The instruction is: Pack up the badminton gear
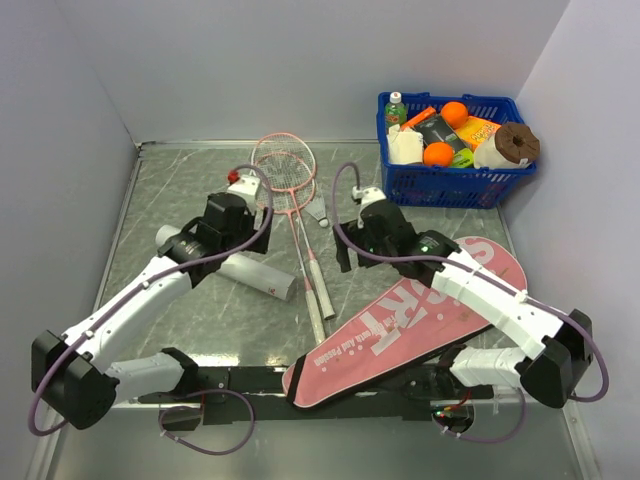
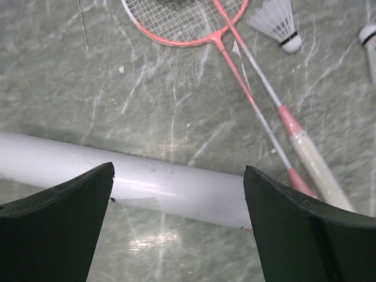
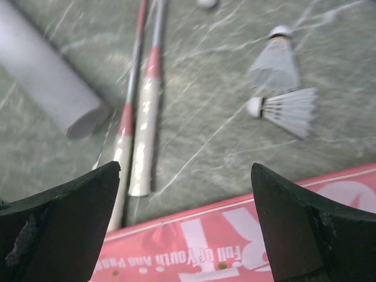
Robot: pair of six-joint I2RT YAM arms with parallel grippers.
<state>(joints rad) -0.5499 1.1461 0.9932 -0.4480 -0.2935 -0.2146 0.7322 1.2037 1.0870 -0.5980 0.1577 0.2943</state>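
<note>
top view and two wrist views; left gripper (image 2: 178, 170) above the white tube (image 1: 262, 279), jaws spread wide, gripping nothing; tube lies flat on the table (image 1: 170, 185), left of the racket handles; two pink-framed rackets (image 3: 145, 147) lie side by side at mid-table, heads towards the far wall; three white shuttlecocks (image 3: 285, 108) rest just right of their shafts; right gripper (image 3: 185, 167) over the upper edge of the pink bag (image 1: 420, 310), jaws likewise spread and empty; bag lies flat, near right; blue basket (image 1: 450, 185) at far right corner.
</note>
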